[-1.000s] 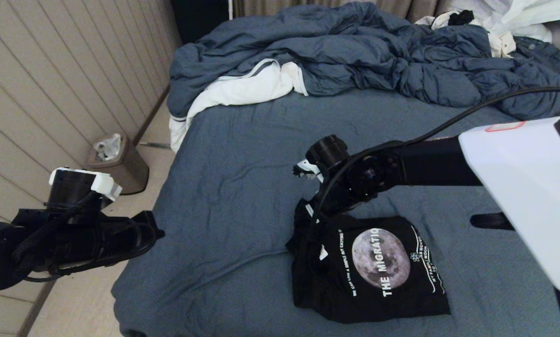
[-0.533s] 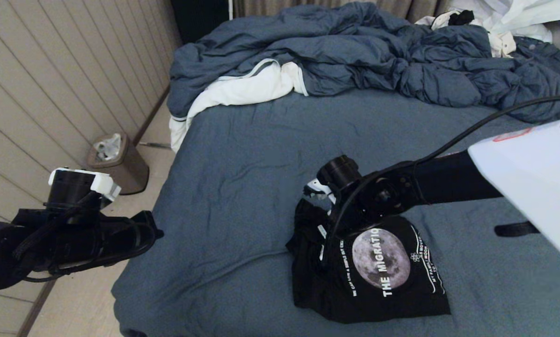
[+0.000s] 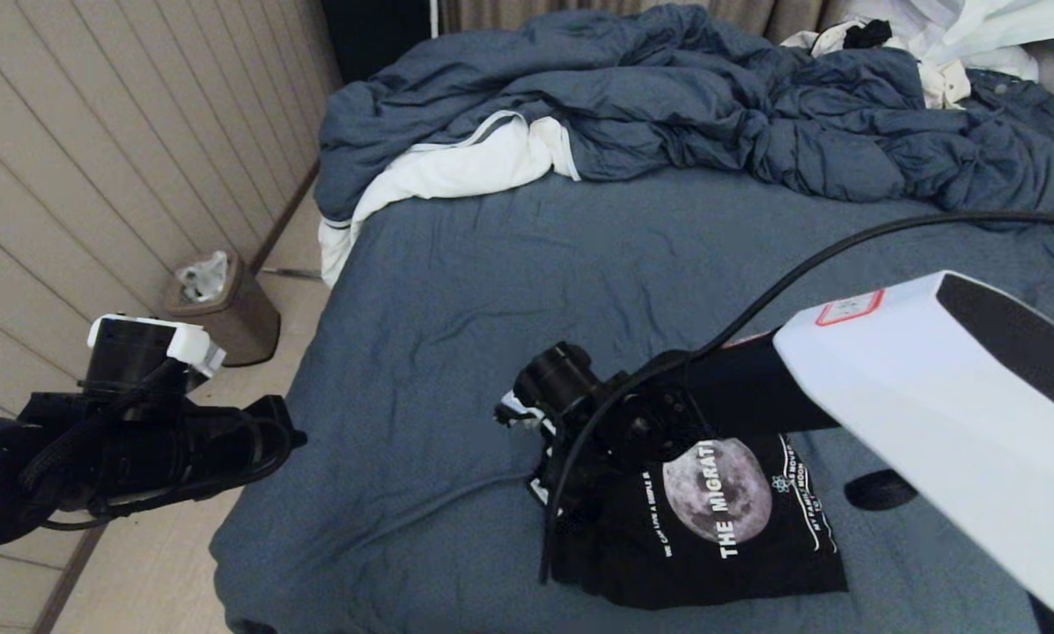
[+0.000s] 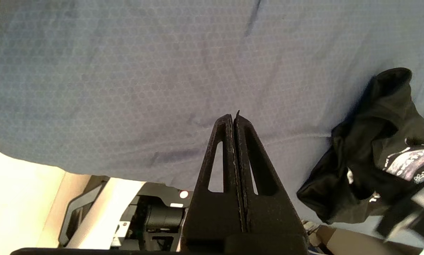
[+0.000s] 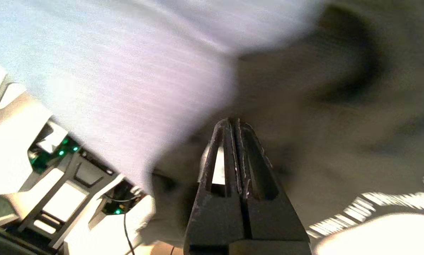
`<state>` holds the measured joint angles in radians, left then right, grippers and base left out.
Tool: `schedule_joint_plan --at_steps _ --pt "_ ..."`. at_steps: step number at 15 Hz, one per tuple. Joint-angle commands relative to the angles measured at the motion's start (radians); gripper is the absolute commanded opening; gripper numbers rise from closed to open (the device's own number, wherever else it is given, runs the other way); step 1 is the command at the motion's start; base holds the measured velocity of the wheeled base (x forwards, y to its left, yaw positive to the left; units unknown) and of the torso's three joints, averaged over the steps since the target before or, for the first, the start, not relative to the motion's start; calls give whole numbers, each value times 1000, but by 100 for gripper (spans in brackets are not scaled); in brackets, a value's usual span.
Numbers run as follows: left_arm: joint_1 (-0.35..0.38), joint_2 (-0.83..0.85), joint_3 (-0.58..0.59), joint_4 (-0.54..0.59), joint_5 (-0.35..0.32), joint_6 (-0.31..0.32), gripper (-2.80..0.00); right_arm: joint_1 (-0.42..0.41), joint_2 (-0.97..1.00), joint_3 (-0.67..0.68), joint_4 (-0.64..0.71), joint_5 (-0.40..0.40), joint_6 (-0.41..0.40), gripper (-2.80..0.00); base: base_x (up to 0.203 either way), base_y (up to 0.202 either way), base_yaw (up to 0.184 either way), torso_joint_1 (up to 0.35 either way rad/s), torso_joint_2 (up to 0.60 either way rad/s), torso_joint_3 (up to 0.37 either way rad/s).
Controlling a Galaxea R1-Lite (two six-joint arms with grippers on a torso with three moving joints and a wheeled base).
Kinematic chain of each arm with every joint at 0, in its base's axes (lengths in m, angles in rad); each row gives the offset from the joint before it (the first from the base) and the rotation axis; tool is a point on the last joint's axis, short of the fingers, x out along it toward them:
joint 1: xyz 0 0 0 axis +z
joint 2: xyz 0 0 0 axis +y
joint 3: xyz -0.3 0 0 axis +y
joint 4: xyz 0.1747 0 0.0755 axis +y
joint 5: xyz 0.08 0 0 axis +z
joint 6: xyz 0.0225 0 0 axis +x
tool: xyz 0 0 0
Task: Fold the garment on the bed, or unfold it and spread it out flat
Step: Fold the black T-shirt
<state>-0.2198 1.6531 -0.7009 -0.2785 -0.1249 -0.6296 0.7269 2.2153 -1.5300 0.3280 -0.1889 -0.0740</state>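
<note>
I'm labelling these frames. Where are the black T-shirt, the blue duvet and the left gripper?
black T-shirt (image 3: 718,490): head view, on its grey moon print.
blue duvet (image 3: 667,97): head view, on its rumpled middle.
left gripper (image 4: 235,118): left wrist view, at its shut fingertips.

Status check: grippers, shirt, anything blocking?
Left gripper shut, parked off the bed's left edge. Right gripper shut, empty, over the shirt's left end. Black T-shirt bunched on the bed, moon print up. Nothing blocking; duvet far back.

black garment (image 3: 711,546) with grey moon, slate-blue bed (image 3: 456,291).
</note>
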Motion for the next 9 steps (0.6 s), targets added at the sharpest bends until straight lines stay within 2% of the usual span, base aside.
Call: schedule_joint_plan --at_steps 1,6,9 --pt "-1 2 0 -2 -1 -4 -280 42 49 -50 3 -1 0 -280 0 0 0 0 0 0" --pt "0 10 -2 -2 -1 -2 -280 55 36 -105 5 -1 3 -280 0 0 0 0 0 0" --pt "0 -11 1 -2 1 0 -280 26 -67 -103 8 -3 3 -280 0 0 0 0 0 0"
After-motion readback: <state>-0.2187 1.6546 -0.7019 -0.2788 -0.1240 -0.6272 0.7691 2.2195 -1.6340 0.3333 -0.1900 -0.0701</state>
